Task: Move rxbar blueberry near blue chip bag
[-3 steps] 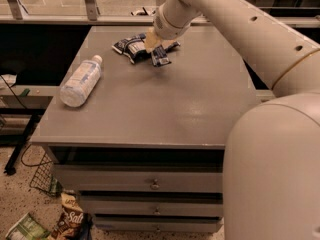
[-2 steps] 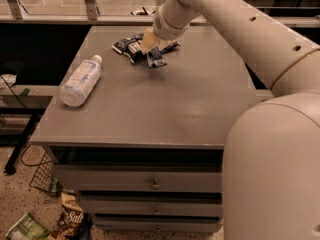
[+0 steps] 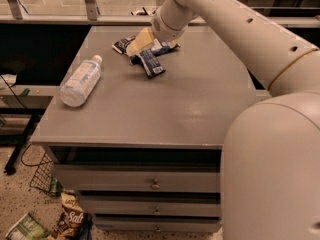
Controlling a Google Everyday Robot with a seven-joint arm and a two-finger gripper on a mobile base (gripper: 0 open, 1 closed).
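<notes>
Item: bottle (image 3: 80, 80), clear, lying on its side on the left of the desk (image 3: 175, 114), cap toward the far edge. Item: chip bag (image 3: 122, 45), far centre of the desk, partly hidden behind my gripper (image 3: 139, 43). Item: my gripper, low over the bag, at the far end of the bar (image 3: 151, 64); my jaws are spread. Item: bar, on the desk right against the bag's near side, white patch at its near end. Item: my arm (image 3: 240, 29), reaching in from the right.
</notes>
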